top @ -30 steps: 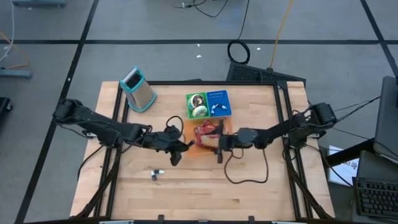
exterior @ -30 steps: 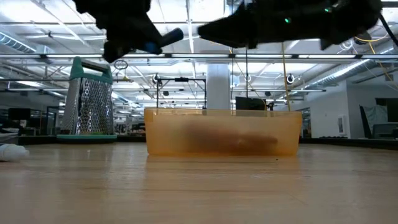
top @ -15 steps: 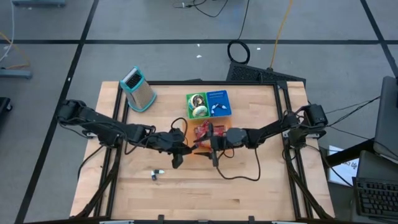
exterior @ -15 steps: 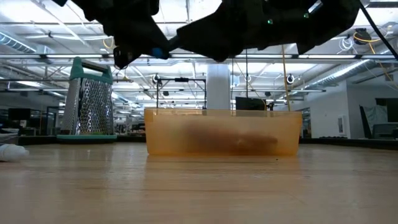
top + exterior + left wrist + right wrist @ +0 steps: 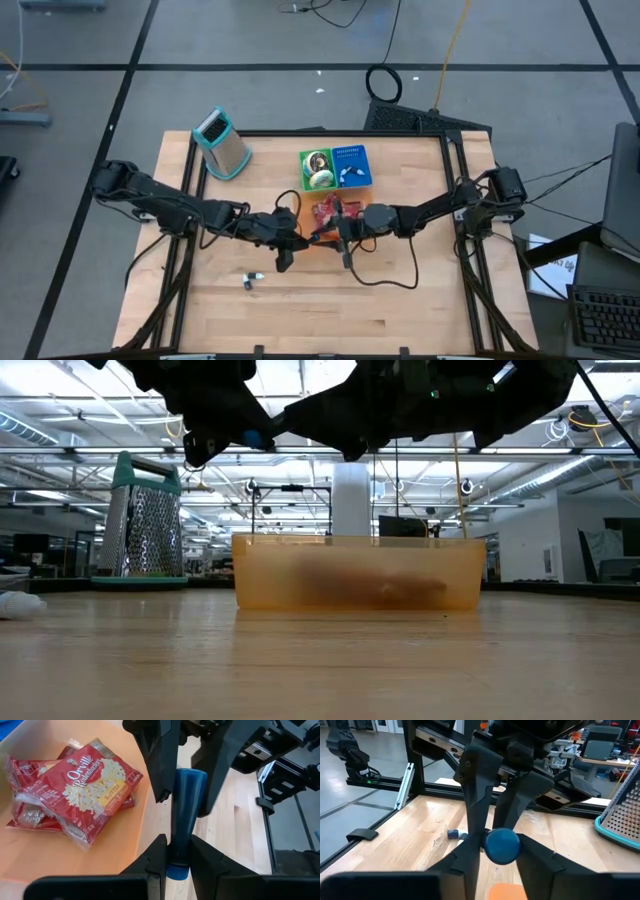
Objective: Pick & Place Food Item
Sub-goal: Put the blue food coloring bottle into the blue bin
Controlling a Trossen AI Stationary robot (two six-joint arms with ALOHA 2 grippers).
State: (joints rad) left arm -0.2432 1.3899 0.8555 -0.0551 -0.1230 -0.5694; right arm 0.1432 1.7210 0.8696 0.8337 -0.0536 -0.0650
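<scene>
Handover above the table's middle. The left gripper [image 5: 177, 851] held a blue cylindrical object [image 5: 186, 800] by one end, its fingers clamped on it. The right gripper [image 5: 182, 795] met it head-on from the right, its two fingers [image 5: 156, 760] standing to either side of the object's other end — close against it, though whether they had fully clamped could not be told. The pair hung in the air at the near-left edge of the orange bin [image 5: 322, 243], clear of the tabletop.

Inside the bin lay red packets of butter popcorn [image 5: 82, 782] (the only food visible there). Behind it sat a green-and-blue tray [image 5: 336, 168] holding small items; a box grater [image 5: 222, 142] stood at the far left, and a small loose piece [image 5: 251, 280] lay on the wood near the left arm.

Progress, as judged: the object was lifted and mid-transfer — release by the left gripper and placement remained to be done.
</scene>
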